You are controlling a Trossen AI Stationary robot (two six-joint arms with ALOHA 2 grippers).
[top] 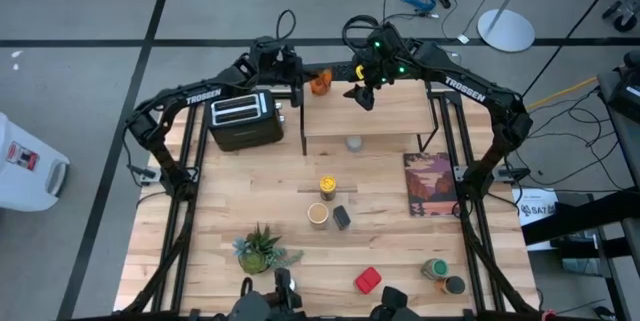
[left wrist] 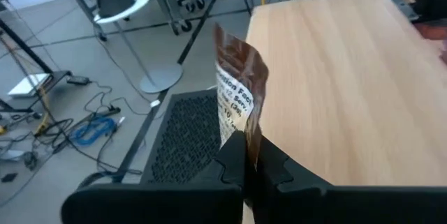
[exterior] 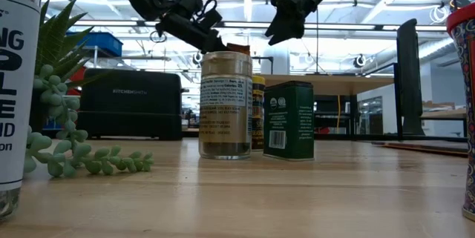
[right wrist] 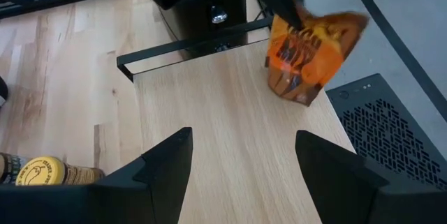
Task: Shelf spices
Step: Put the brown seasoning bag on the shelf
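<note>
The shelf (top: 390,116), a light plank on a black wire frame, stands at the table's far middle. My left gripper (top: 300,73) is shut on an orange spice pouch (right wrist: 311,56) over the plank's far left corner. Whether the pouch's lower end touches the plank, I cannot tell. My right gripper (right wrist: 243,135) hangs open above the plank, right of the pouch, with nothing between its fingers. On the table stand a yellow-lidded jar (top: 327,184), a tan-lidded jar (top: 318,213), a dark square tin (top: 342,217) and a red tin (top: 367,280). A grey-capped shaker (top: 354,143) is by the shelf's near edge. My left gripper pinches the pouch's flat upper edge (left wrist: 243,135) between its two fingers (right wrist: 283,1). The fingers slant down from the table's far left. The pouch reaches out beyond the fingertips, tilted, its printed face turned toward my right gripper.
A black toaster (top: 245,121) stands just left of the shelf. A picture card (top: 430,183) lies right of the middle. A small potted plant (top: 262,249) is at the near left, and two more jars (top: 440,273) are at the near right.
</note>
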